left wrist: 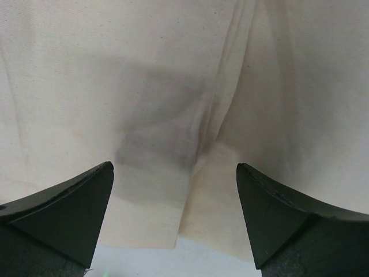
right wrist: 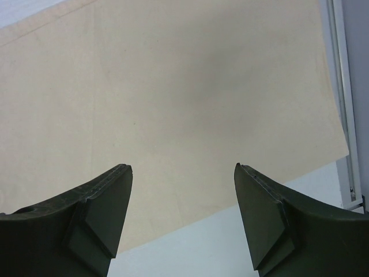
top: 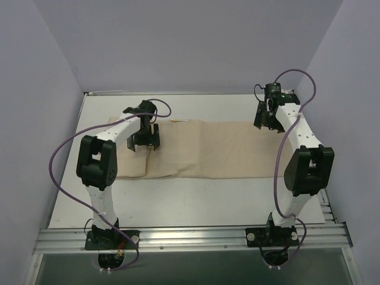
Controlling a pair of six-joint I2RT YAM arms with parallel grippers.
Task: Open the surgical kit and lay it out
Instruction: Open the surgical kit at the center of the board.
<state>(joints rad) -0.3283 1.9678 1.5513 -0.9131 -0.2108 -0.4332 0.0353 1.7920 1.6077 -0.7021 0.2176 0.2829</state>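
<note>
While both sets of fingers stand wide and empty, the cloth wrap (top: 208, 148) spans the table from 9 to 3 o'clock. Left gripper (top: 144, 141) over the folded 9 o'clock end, right gripper (top: 268, 122) at the 3 o'clock edge. Tray and forceps unseen. Risk: pinching stacked layers would drag the bundle.

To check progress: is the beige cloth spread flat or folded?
Partly folded: the cloth lies flat at its right end, but overlapping layers and creases show under the left gripper.

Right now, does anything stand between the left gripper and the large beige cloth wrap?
Nothing visible does. The left gripper hangs open directly over the large beige cloth wrap, and its wrist view shows only creased fabric beneath the spread jaws.
</note>
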